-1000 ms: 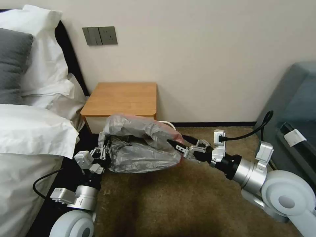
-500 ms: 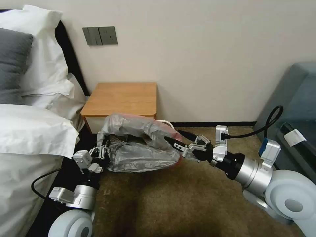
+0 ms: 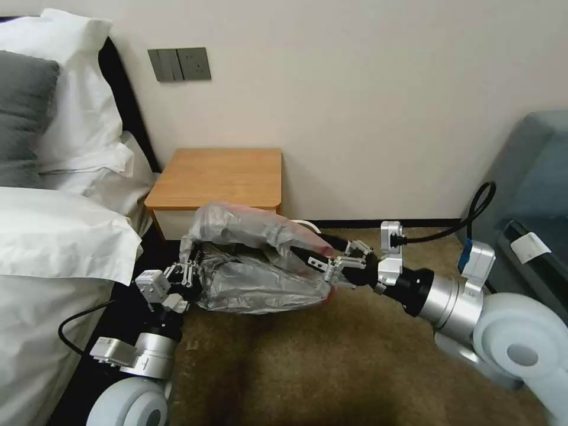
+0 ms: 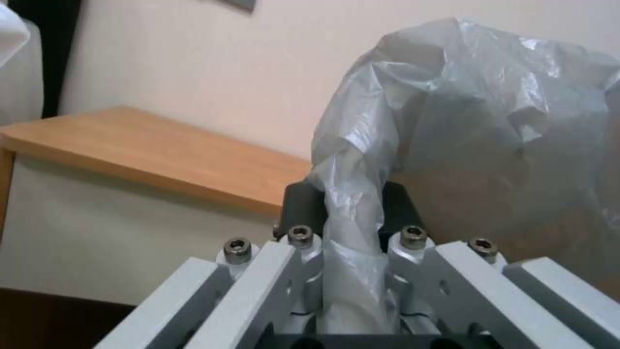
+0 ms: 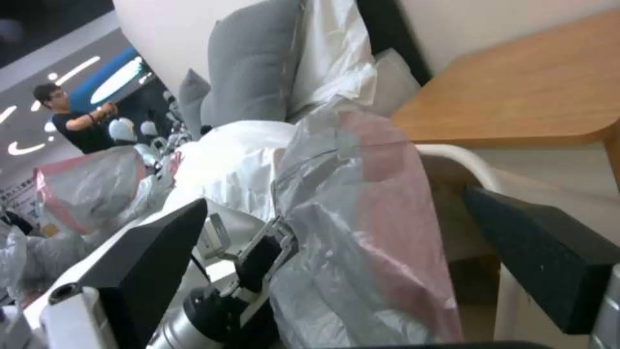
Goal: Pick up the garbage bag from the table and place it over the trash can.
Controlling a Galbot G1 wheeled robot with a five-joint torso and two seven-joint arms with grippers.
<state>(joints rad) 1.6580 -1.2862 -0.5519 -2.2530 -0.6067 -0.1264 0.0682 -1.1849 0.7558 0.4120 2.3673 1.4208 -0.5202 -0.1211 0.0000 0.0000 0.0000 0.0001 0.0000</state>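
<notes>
Bag: garbage bag (image 3: 260, 266) held up in front of trash can (image 3: 302, 223), below table (image 3: 219, 177) front edge.
Left gripper (image 3: 188, 273): fingers pinching bag's left edge.
Right gripper (image 3: 322, 257): fingers spread, straddling bag's right edge.

Bed (image 3: 53, 248) w/ white duvet is seen at the left edge; white pillows (image 3: 77, 94) and a grey cushion (image 3: 23, 118) are stacked against a black headboard (image 3: 127, 100); a grey switch & socket plate (image 3: 179, 64) is mounted on the cream wall (image 3: 367, 106); brown carpet (image 3: 307, 367) is laid below; a grey-blue sofa (image 3: 532, 177) is set at the right, a white tag (image 3: 529, 247) seen on its front.
</notes>
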